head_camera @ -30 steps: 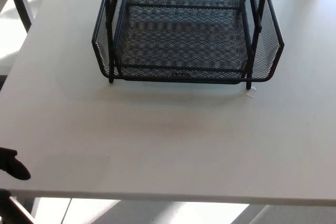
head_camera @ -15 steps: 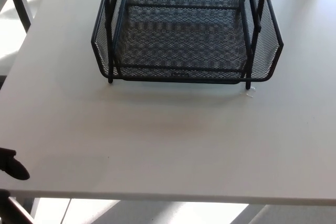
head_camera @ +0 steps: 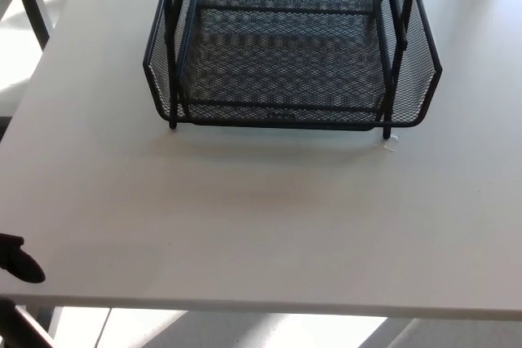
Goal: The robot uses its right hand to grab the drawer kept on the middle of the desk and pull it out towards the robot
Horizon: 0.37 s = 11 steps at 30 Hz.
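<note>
A black wire-mesh drawer tray [head_camera: 289, 46] stands on the white desk [head_camera: 261, 218] at the far middle, its front rim facing me and its mesh bottom bare. A small black part of my left hand [head_camera: 18, 257] shows at the lower left edge, beside the desk's front corner and far from the drawer; I cannot see how it is held. My right hand does not show in the head view.
A small clear scrap [head_camera: 391, 144] lies on the desk by the drawer's front right foot. The desk's front edge runs along the bottom of the picture, with bright floor below. Another table's edge and leg [head_camera: 33, 6] stand at the upper left.
The black hand part at the lower left has slipped slightly down and left. The drawer has not moved.
</note>
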Available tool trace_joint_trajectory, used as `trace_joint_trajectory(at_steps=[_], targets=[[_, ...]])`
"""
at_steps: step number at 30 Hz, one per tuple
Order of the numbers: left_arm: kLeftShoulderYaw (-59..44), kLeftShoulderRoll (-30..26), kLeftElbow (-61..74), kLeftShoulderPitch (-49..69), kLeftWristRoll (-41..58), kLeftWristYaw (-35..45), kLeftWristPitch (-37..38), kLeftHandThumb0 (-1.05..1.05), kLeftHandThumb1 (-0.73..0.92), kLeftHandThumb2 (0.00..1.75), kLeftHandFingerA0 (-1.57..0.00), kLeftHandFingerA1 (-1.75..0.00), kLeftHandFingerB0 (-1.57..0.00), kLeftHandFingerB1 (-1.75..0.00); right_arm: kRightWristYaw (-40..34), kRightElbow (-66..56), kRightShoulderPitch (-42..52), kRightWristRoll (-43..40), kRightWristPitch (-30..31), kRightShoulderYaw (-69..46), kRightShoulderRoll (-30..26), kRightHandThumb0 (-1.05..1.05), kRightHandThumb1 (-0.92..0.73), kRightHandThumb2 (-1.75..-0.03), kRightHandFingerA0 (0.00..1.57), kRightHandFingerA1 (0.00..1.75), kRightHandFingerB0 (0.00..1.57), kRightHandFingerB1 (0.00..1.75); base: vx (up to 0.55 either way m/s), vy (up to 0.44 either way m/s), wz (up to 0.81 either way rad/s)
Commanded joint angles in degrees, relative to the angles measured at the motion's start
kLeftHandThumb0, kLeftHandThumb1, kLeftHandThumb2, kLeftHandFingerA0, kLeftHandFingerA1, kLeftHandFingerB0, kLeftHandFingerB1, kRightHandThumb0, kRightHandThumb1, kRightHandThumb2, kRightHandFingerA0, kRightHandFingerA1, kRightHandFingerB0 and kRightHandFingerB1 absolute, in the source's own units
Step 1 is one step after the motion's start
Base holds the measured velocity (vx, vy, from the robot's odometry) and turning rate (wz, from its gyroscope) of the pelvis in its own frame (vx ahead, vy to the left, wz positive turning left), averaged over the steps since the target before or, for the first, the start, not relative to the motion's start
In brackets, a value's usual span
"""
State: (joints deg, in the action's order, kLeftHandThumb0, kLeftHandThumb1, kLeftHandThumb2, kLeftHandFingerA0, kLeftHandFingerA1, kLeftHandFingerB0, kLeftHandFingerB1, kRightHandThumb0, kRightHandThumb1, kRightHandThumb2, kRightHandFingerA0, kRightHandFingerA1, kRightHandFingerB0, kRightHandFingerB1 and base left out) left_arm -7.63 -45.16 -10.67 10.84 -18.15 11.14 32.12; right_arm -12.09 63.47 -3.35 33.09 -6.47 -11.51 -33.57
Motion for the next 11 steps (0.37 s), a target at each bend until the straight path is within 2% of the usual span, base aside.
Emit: trace_joint_trajectory(at_steps=[1, 5, 6, 8, 9, 11], targets=[[-0.55, -0.36, 0.34, 0.61, -1.61, -0.80, 0.08, -0.28, 0.56, 0.57, -0.80, -0.88, -0.80, -0.56, -5.85, 2.32, -0.49, -3.01, -3.35, 2.02, -1.72, -0.59, -0.55, -0.58, 1.06, 1.07, 0.31, 0.31, 0.00, 0.000, 0.00], [-0.54, -0.31, -0.20, 0.52, -1.28, -0.92, 0.87, -0.28, 0.55, 0.57, -0.80, -0.87, -0.80, -0.57, -5.76, 3.47, -1.31, -4.01, -2.94, 3.75, -2.23, -0.60, -0.57, -0.58, 1.06, 1.02, 0.29, 0.30, 0.00, 0.000, 0.00], [-0.37, -0.18, -0.14, 1.03, -1.89, -1.38, 1.31, -0.28, 0.56, 0.57, -0.79, -0.87, -0.80, -0.57, -5.11, 4.33, -1.86, -4.27, -2.57, 4.10, -2.69, -0.69, -0.47, -0.84, 0.99, 0.97, 0.22, 0.43, 0.00, 0.000, 0.00], [-0.38, -0.20, 0.29, 1.10, -1.73, -1.01, 0.65, -0.29, 0.57, 0.57, -0.79, -0.88, -0.80, -0.57, -7.70, 4.99, -1.94, -4.06, -2.94, 5.10, -2.55, -0.68, -0.46, -0.84, 1.02, 1.01, 0.24, 0.44, 0.00, 0.000, 0.00], [-0.41, -0.15, 0.60, 1.17, -1.49, -0.62, -0.05, -0.29, 0.57, 0.57, -0.78, -0.87, -0.79, -0.57, -6.86, 4.64, -1.92, -4.36, -2.36, 5.49, -2.80, -0.61, -0.58, -0.58, 1.01, 0.98, 0.28, 0.30, 0.00, 0.000, 0.00], [-0.53, -0.04, 0.73, 1.29, -1.38, -0.64, -0.27, -0.29, 0.56, 0.57, -0.79, -0.85, -0.80, -0.57, -6.21, 4.25, -1.89, -5.06, -2.79, 5.34, -2.98, -0.57, -0.56, -0.58, 1.03, 1.02, 0.29, 0.30, 0.00, 0.000, 0.00]])
